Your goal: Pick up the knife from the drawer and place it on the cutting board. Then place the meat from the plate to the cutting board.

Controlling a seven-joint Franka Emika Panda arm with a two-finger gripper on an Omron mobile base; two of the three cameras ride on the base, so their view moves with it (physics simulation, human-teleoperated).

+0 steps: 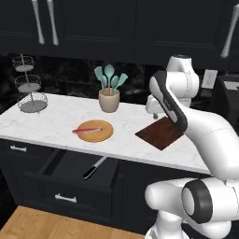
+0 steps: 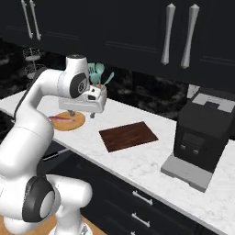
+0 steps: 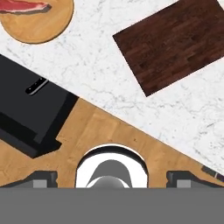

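Marble counter (image 1: 56, 122) holds untouched work: knife (image 1: 94, 167) lies in the open drawer (image 1: 70, 173), meat (image 1: 87, 130) on its plate (image 1: 95, 130), cutting board (image 1: 159, 133) bare, gripper (image 3: 112, 177) spread empty.

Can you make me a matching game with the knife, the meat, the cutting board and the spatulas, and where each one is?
Things:
1. knife
2. meat
3. cutting board
4. spatulas

Places:
A. in a cup at the back of the counter
B. in the open drawer
C. lying bare on the counter
D. on the plate

Pairs: 1-B, 2-D, 3-C, 4-A
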